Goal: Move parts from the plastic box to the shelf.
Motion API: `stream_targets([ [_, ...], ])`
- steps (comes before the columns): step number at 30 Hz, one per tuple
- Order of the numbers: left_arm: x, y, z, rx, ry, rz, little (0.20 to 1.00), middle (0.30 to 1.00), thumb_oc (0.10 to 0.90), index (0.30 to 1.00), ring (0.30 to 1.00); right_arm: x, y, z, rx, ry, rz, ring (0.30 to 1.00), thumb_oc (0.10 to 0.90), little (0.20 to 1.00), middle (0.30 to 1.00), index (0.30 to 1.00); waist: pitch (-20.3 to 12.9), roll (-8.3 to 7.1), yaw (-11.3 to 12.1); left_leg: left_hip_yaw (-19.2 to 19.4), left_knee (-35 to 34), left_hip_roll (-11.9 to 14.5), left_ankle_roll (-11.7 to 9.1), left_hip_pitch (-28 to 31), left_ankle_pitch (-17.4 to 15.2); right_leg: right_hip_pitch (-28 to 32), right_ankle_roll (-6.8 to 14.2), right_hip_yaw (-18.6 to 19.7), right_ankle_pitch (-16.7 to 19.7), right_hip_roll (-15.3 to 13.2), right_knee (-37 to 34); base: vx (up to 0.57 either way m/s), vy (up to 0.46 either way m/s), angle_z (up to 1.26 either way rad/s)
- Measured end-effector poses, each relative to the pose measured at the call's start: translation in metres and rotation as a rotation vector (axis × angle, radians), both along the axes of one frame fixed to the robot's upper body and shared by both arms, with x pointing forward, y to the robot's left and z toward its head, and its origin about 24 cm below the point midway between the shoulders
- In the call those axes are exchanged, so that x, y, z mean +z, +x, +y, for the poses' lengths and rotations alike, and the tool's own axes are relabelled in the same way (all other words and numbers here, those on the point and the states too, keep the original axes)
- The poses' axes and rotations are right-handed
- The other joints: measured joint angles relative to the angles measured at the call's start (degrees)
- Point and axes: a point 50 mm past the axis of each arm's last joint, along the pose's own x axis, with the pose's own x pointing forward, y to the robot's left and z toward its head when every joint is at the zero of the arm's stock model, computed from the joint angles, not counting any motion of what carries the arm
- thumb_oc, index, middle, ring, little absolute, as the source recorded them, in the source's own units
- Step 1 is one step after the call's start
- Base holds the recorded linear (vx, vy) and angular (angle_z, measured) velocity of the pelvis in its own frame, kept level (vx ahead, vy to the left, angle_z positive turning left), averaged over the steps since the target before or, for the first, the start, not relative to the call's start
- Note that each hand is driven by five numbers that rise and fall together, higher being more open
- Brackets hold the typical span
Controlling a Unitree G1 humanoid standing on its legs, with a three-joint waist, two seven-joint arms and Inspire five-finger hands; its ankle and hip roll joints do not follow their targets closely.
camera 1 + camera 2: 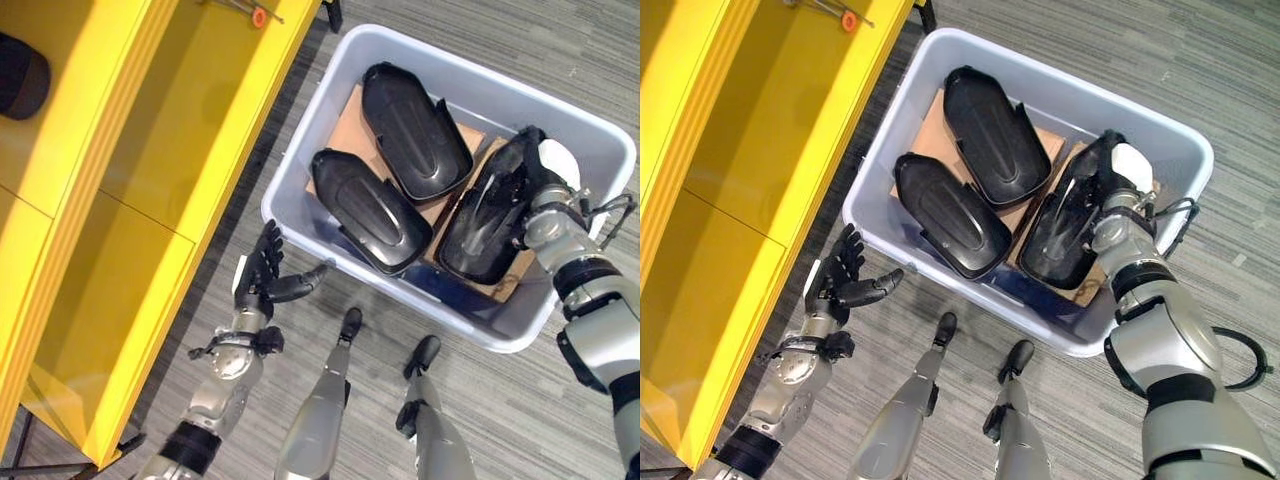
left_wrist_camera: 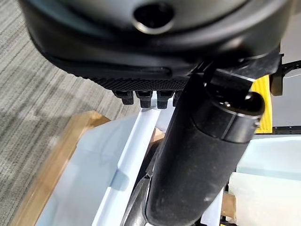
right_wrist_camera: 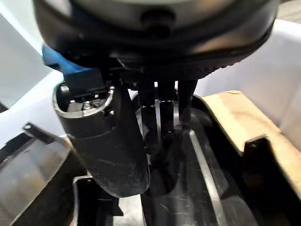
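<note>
We look down on a pale plastic box (image 1: 600, 140) standing on the grey carpeted floor (image 1: 500, 420), with a yellow shelf (image 1: 120, 200) at nine o'clock of it. Three black moulded shell parts lie in the box on brown cardboard (image 1: 345, 125): one part (image 1: 412, 130) at twelve o'clock, a second part (image 1: 370, 210) at nine o'clock, and a third part (image 1: 485, 225) at three o'clock. A similar black part already lies on the shelf.

The right robot hand (image 1: 525, 170) reaches into the box, its fingers (image 3: 160, 122) extended down into the hollow of the third part and its thumb (image 3: 110, 146) set beside them; we judge it to be resting on the shell with no grip closed. The left robot hand (image 1: 268, 275) hangs outside the box at about seven o'clock of it, over the floor, fingers loosely spread and holding nothing.

We judge the parts to be light, stiff, thin-walled plastic with a glossy, rather slippery skin. The curved back offers little purchase, so the raised rim along the long edge seems the best hold, pinched between thumb and fingers. Being long, a shell may swing if taken near one end.
</note>
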Motion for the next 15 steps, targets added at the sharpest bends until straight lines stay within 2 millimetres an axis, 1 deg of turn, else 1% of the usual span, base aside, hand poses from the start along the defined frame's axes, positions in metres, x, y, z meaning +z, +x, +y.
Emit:
stream_targets([
  [1, 0.000, 0.000, 0.000, 0.007, 0.000, 0.001, 1.000, 1.000, 0.900, 1.000, 1.000, 0.002, 0.002, 0.008, 0.036, -0.047, 0.001, 1.000, 0.900, 1.000, 1.000, 1.000, 0.0, -0.07, -0.6, 0.1, 0.0, 0.0, 0.0, 0.0, 0.0, 0.0, 0.1, 0.1, 0.1, 0.0, 0.0, 0.00, 0.000, 0.00],
  [4, 0.000, 0.000, 0.001, 0.018, -0.002, 0.002, 1.000, 1.000, 0.900, 1.000, 1.000, 0.004, 0.003, 0.014, 0.065, -0.116, -0.001, 1.000, 0.900, 1.000, 1.000, 1.000, 0.1, -0.16, -0.8, 0.2, 0.0, 0.1, 0.0, 0.1, 0.0, 0.0, 0.1, 0.2, 0.1, 0.0, 0.0, 0.00, 0.003, -0.01],
  [5, 0.001, 0.000, 0.002, 0.024, -0.002, -0.002, 1.000, 1.000, 0.900, 1.000, 1.000, 0.007, 0.004, 0.018, 0.085, -0.161, -0.003, 1.000, 0.900, 1.000, 1.000, 1.000, 0.2, -0.36, -1.4, 0.3, 0.0, 0.1, 0.0, 0.2, 0.0, 0.0, 0.1, 0.3, 0.1, 0.1, 0.0, 0.00, 0.007, -0.05],
  [6, 0.000, -0.001, 0.007, 0.047, -0.006, 0.000, 1.000, 1.000, 0.900, 1.000, 1.000, 0.013, 0.005, 0.032, 0.147, -0.242, -0.021, 1.000, 0.900, 1.000, 1.000, 1.000, 0.6, -1.01, -2.1, 0.6, 0.0, 0.2, 0.0, 0.4, 0.0, 0.1, 0.1, 0.5, 0.2, 0.2, 0.0, 0.00, 0.001, -0.09],
  [8, -0.001, -0.002, 0.008, 0.063, -0.008, 0.000, 1.000, 1.000, 0.900, 1.000, 1.000, 0.017, 0.005, 0.039, 0.181, -0.270, -0.040, 1.000, 0.900, 1.000, 1.000, 1.000, 0.9, -1.54, -2.2, 1.0, 0.0, 0.2, 0.0, 0.7, 0.0, 0.3, 0.0, 1.0, 0.4, 0.2, 0.0, 0.00, -0.004, -0.09],
  [10, 0.000, -0.002, 0.012, 0.081, -0.011, -0.008, 1.000, 1.000, 0.900, 1.000, 1.000, 0.021, 0.006, 0.047, 0.211, -0.304, -0.058, 1.000, 0.900, 1.000, 1.000, 1.000, 1.6, -2.78, -2.7, 1.2, 0.0, 0.3, 0.0, 1.3, 0.0, 0.9, 0.0, 1.2, 0.5, 0.2, 0.0, 0.00, 0.006, -0.03],
  [11, 0.003, -0.003, 0.017, 0.101, -0.016, -0.029, 1.000, 1.000, 0.900, 1.000, 1.000, 0.026, 0.004, 0.057, 0.251, -0.314, -0.085, 1.000, 0.900, 1.000, 1.000, 1.000, 2.1, -3.74, -3.8, 1.2, 0.0, 0.3, 0.1, 1.4, 0.0, 0.9, 0.1, 1.2, 0.6, 0.3, 0.0, -0.02, 0.020, -0.03],
  [12, 0.005, -0.004, 0.022, 0.123, -0.015, -0.042, 1.000, 1.000, 0.900, 1.000, 1.000, 0.031, 0.003, 0.067, 0.295, -0.315, -0.114, 1.000, 0.900, 1.000, 1.000, 1.000, 2.5, -4.47, -4.1, 1.4, 0.0, 0.3, 0.1, 1.5, 0.1, 0.9, 0.0, 1.4, 0.7, 0.3, 0.0, -0.01, 0.007, -0.05],
  [13, 0.004, -0.005, 0.024, 0.133, -0.017, -0.043, 1.000, 1.000, 0.900, 1.000, 1.000, 0.033, 0.001, 0.072, 0.320, -0.311, -0.131, 1.000, 0.900, 1.000, 1.000, 1.000, 2.6, -4.95, -4.5, 1.5, 0.0, 0.3, 0.1, 1.6, 0.1, 0.9, 0.0, 1.7, 0.8, 0.3, 0.0, -0.02, 0.010, -0.08],
  [14, 0.005, -0.006, 0.028, 0.151, -0.014, -0.049, 1.000, 1.000, 0.900, 1.000, 1.000, 0.035, -0.002, 0.083, 0.367, -0.325, -0.156, 1.000, 0.900, 1.000, 1.000, 1.000, 2.6, -5.49, -5.0, 1.7, 0.0, 0.3, 0.2, 1.6, 0.1, 0.9, 0.0, 1.9, 0.9, 0.3, 0.0, -0.02, 0.013, -0.11],
  [15, 0.005, -0.007, 0.029, 0.163, -0.015, -0.048, 1.000, 1.000, 0.900, 1.000, 1.000, 0.034, -0.005, 0.092, 0.408, -0.315, -0.176, 1.000, 0.900, 1.000, 1.000, 1.000, 2.6, -5.98, -5.1, 2.1, 0.0, 0.3, 0.2, 1.8, 0.1, 0.8, 0.0, 2.3, 1.0, 0.3, 0.0, -0.02, 0.012, -0.11],
])
